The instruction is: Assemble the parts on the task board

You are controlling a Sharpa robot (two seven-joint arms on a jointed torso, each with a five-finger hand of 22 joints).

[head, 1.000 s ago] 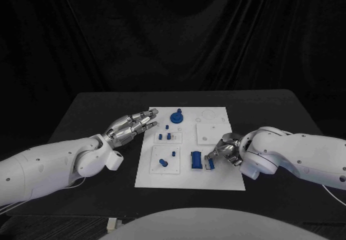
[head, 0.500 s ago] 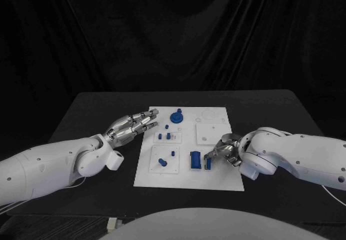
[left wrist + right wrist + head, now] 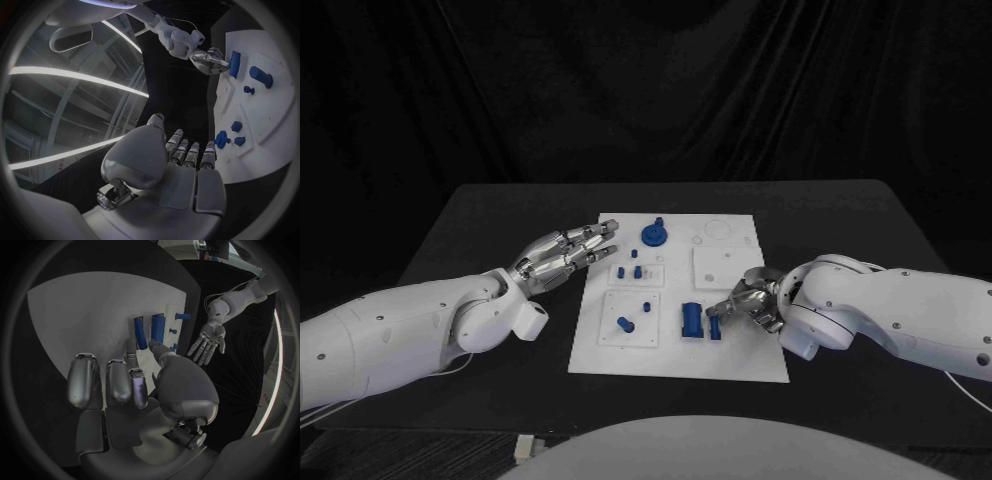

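The white task board (image 3: 733,355) lies in the middle of the table. A wide blue block (image 3: 691,320) and a narrow blue bar (image 3: 717,323) stand side by side in its near part. My right hand (image 3: 750,300) rests at the board's right side, its fingertips touching the narrow bar (image 3: 141,334); the thumb reaches to the bar's end while the other fingers stay apart from it. My left hand (image 3: 567,255) hovers open, fingers spread, by the board's left edge, holding nothing. A blue round knob (image 3: 655,236) stands at the far end and a short blue peg (image 3: 626,324) at the near left.
Small blue pegs (image 3: 632,270) stand in a raised plate left of the board's centre. A bare square plate (image 3: 720,266) sits just beyond my right hand. Black table (image 3: 488,215) surrounds the board on all sides.
The narrow blue bar has shifted slightly toward the wide block under my right hand's fingertips. My left hand has stayed where it was.
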